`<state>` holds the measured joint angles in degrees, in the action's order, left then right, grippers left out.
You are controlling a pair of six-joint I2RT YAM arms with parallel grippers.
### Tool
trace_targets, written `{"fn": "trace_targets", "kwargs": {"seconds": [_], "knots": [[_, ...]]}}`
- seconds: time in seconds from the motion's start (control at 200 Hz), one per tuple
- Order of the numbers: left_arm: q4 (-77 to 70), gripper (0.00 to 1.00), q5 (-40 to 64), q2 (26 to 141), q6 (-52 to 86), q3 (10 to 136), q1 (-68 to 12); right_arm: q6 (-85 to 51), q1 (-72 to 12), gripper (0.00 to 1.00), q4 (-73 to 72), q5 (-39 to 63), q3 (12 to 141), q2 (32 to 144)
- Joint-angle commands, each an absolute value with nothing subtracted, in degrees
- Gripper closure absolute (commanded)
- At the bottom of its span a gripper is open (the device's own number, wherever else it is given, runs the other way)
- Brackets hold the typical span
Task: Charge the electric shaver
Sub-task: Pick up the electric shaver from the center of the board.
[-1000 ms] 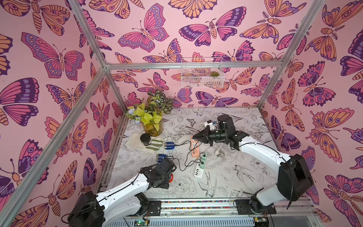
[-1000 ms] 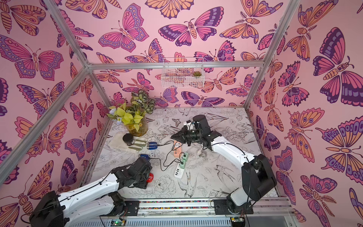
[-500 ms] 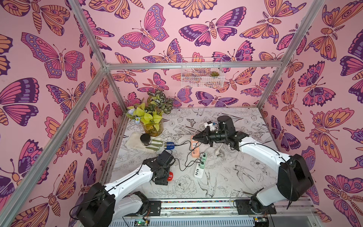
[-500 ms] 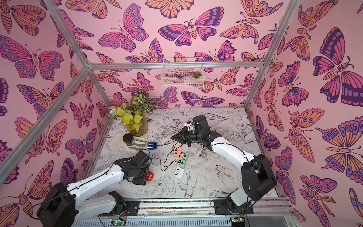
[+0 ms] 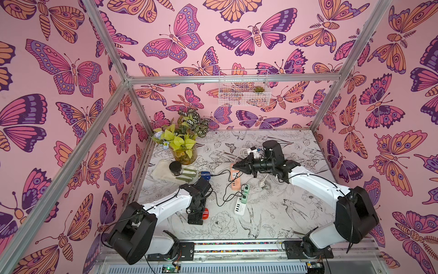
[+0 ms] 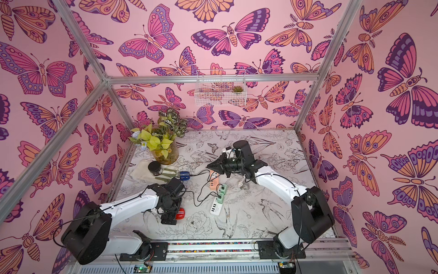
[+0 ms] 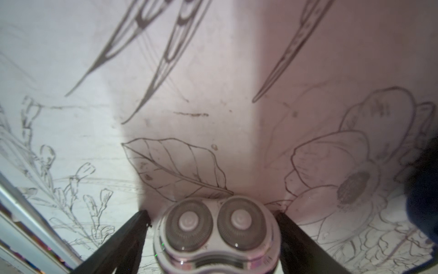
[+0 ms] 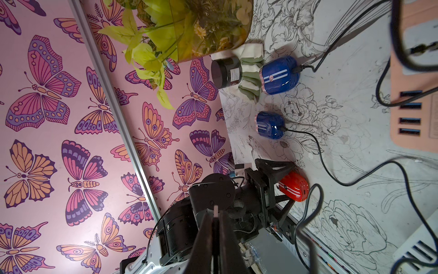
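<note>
CAUTION: The red shaver (image 5: 205, 212) lies on the table (image 5: 284, 213), lower left of centre in both top views. The left gripper (image 7: 212, 214) straddles it, but clamping cannot be confirmed. The right gripper (image 5: 235, 167) is clenched on an apparent charging plug (image 8: 215, 211) and is well apart. The rounded shell may twist free, and the slack cable (image 8: 316, 185) may snag. The port is unseen, so misalignment is possible.
</note>
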<state>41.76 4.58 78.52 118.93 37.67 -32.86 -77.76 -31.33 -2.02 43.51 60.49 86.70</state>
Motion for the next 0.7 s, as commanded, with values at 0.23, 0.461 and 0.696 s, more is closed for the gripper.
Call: {"fn": "trace_targets", "kwargs": {"seconds": [0.23, 0.461, 0.696], "knots": [[40.5, 0.56, 3.6, 81.3, 122.1, 36.0, -32.3, -77.5, -31.5, 1.0, -2.5, 42.6, 60.1, 84.4], [40.2, 0.94, 3.5, 77.1, 121.7, 36.0, -32.3, -76.3, -31.5, 1.0, -3.3, 43.6, 59.9, 84.7], [46.0, 1.0, 4.4, 66.2, 119.7, 45.8, -31.2, -68.3, -34.0, 1.0, -7.6, 46.1, 59.2, 85.3]]}}
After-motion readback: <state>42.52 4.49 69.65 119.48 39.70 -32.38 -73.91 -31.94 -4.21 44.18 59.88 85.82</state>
